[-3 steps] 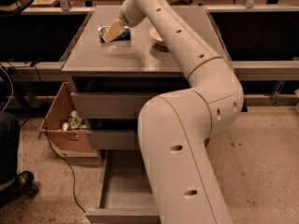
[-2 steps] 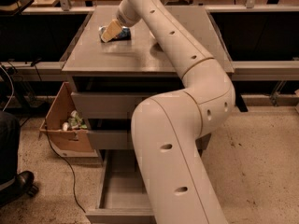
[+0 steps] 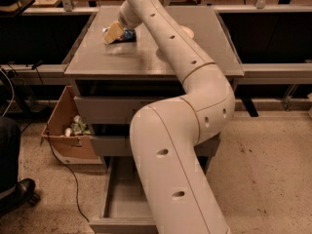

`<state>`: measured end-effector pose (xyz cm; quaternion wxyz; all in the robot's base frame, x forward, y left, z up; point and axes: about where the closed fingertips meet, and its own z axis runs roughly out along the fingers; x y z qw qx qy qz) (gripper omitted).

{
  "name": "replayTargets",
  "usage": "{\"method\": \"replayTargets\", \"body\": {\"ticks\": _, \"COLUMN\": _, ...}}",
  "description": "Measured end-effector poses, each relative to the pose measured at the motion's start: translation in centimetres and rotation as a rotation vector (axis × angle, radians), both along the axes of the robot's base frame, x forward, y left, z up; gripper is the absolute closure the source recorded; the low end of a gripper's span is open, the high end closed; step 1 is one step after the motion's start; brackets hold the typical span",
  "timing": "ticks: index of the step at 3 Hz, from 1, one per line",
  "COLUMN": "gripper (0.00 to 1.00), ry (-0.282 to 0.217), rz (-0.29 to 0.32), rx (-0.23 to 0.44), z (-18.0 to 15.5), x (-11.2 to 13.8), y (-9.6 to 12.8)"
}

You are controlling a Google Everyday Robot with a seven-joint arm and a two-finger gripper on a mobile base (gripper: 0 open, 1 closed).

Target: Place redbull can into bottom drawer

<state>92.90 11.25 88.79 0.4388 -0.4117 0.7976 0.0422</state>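
Most of redbull can [image 3: 129, 34] behind hand [image 3: 113, 33]

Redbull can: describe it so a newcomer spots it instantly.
Find the grey cabinet; on its top, back left, the gripper is right beside the can. The can is the small blue-and-silver thing there, unlike the pale bowl farther right, half hidden by the arm.

You have one camera. It sits high, close behind the arm [image 3: 200, 87], looking forward and down at the cabinet [image 3: 109, 108]. The gripper [image 3: 114, 32] is farther off, over its top.
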Motion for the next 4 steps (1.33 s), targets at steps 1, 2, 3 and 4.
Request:
{"method": "replayTargets", "body": {"ticks": 1, "gripper": 0.0, "ry": 0.012, "rz": 0.0, "rx": 0.011, "z": -0.5, "x": 0.1, "y": 0.7}}
{"method": "replayTargets", "body": {"ticks": 2, "gripper": 0.0, "ry": 0.024, "rz": -0.01, "rx": 0.007, "z": -1.4, "x": 0.5, "y": 0.1}}
{"method": "replayTargets", "body": {"ticks": 3, "gripper": 0.0, "ry": 0.037, "rz": -0.025, "rx": 0.005, "z": -2.3, "x": 0.8, "y": -1.0}}
{"method": "replayTargets", "body": {"ticks": 4, "gripper": 0.0, "ry": 0.059, "rz": -0.036, "rx": 0.012, "z": -3.5, "x": 0.9, "y": -1.8}}
